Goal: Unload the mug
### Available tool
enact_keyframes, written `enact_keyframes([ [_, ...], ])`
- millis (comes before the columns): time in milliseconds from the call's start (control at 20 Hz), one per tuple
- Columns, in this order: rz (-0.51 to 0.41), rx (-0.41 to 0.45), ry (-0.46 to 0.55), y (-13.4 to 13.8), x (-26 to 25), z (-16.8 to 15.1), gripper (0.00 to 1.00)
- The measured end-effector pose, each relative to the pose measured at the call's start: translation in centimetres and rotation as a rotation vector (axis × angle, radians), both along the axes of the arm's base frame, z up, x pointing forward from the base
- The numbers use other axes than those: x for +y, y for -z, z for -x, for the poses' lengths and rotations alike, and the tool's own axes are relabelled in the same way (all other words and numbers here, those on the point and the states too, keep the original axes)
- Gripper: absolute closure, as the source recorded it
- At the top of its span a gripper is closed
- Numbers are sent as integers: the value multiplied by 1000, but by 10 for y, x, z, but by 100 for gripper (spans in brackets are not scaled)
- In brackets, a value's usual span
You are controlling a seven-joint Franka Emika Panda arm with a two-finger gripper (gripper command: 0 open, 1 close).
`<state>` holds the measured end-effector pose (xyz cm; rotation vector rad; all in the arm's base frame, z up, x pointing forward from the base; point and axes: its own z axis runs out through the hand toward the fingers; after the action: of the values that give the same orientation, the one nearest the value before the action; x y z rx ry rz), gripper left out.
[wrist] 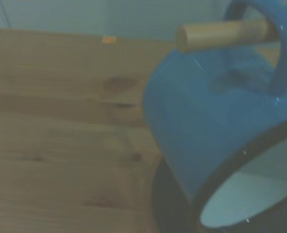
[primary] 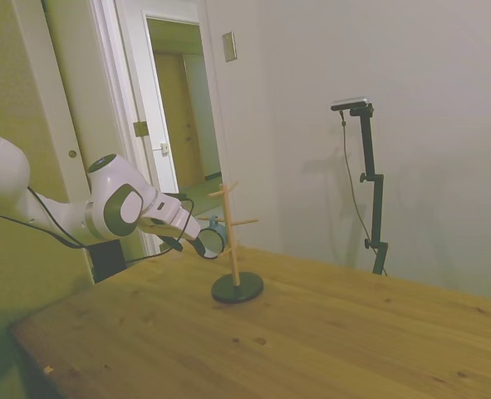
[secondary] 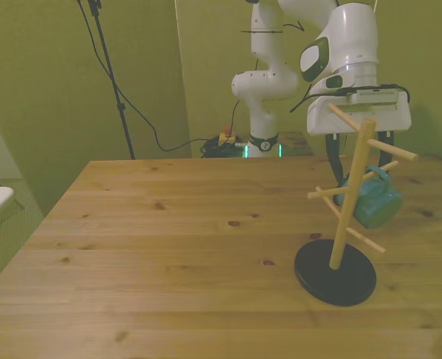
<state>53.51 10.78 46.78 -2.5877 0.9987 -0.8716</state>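
- One mug (secondary: pixel 372 203) hangs by its handle on a peg of the wooden stand (secondary: pixel 345 200), just below the tool (secondary: pixel 359 153).
- Tool's fingers seem apart around the mug; the stand hides them partly.
- Stand's dark base (primary: pixel 237 288) rests on the desk (secondary: pixel 168 247).

We can tell that the end effector (secondary: pixel 359 161) has its fingers spread, though in the front view the wooden peg stand (secondary: pixel 348 206) and the mug (secondary: pixel 370 200) partly cover its tips, and in the side view it is too small and dim to read. There the mug (primary: pixel 213 237) shows only as a rim beside the stand's post (primary: pixel 231 237). In the wrist view we see the mug (wrist: pixel 216 126) soft and out of focus, with its rim and handle cut off by the picture's edge, and a peg (wrist: pixel 221 34) through the handle loop. The stand's dark base (wrist: pixel 165 204) is largely hidden behind the mug. The tabletop (wrist: pixel 60 145) is blurred too.
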Motion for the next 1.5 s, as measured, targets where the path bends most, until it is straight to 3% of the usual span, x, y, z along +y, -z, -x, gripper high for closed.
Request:
enact_keyframes([
  [550,81,-187,4,6,24,-15,0],
  [1200,92,-246,47,38,24,-43,0],
  [1250,91,-248,49,39,25,-43,100],
  [1500,87,-255,49,43,27,-47,100],
])
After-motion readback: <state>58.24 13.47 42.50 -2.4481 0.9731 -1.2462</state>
